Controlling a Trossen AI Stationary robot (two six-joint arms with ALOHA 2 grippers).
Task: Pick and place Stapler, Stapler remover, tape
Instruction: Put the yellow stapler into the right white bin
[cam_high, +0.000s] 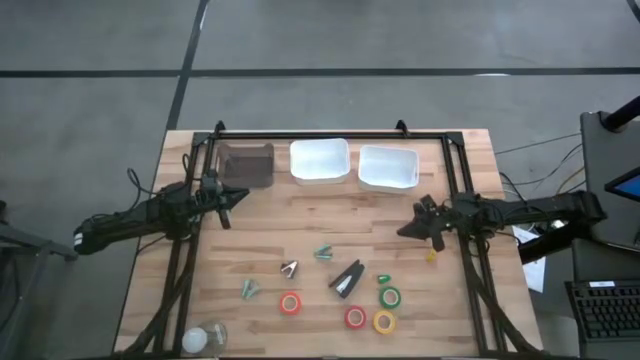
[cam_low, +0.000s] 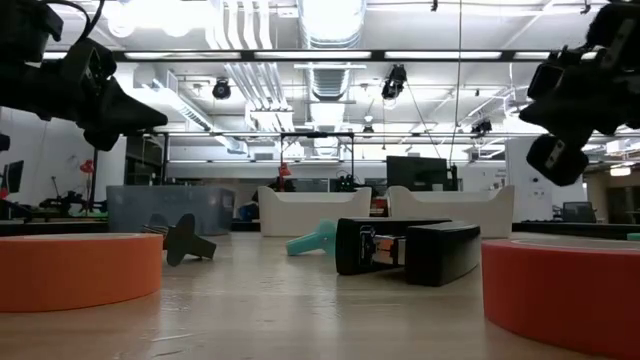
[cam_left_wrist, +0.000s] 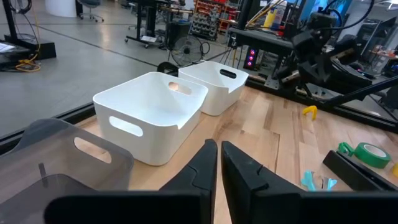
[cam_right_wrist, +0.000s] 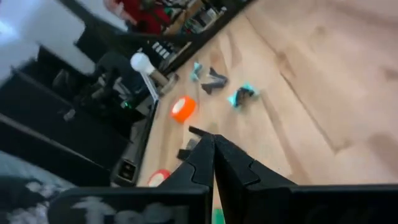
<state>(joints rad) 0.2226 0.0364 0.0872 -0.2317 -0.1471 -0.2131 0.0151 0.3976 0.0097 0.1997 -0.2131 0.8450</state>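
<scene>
The black stapler (cam_high: 347, 278) lies on its side on the near half of the table, also in the low view (cam_low: 405, 250). The tape rolls lie flat around it: two red (cam_high: 290, 303) (cam_high: 355, 317), a green (cam_high: 389, 297) and a yellow (cam_high: 384, 321). Three staple removers rest nearby: a dark one (cam_high: 289, 267) and two teal ones (cam_high: 323, 252) (cam_high: 249, 289). My left gripper (cam_high: 235, 197) (cam_left_wrist: 219, 155) hovers shut in front of the dark bin, above the table. My right gripper (cam_high: 405, 230) (cam_right_wrist: 213, 149) hovers shut on the right side, short of the stapler, tipped toward the table's near-left.
At the far edge stand a dark grey bin (cam_high: 247, 163) and two white bins (cam_high: 320, 160) (cam_high: 388, 166). A small yellow piece (cam_high: 432, 256) lies near my right gripper. A clear jar with a white lid lies at the near-left corner. A black frame (cam_high: 330, 134) rims the table.
</scene>
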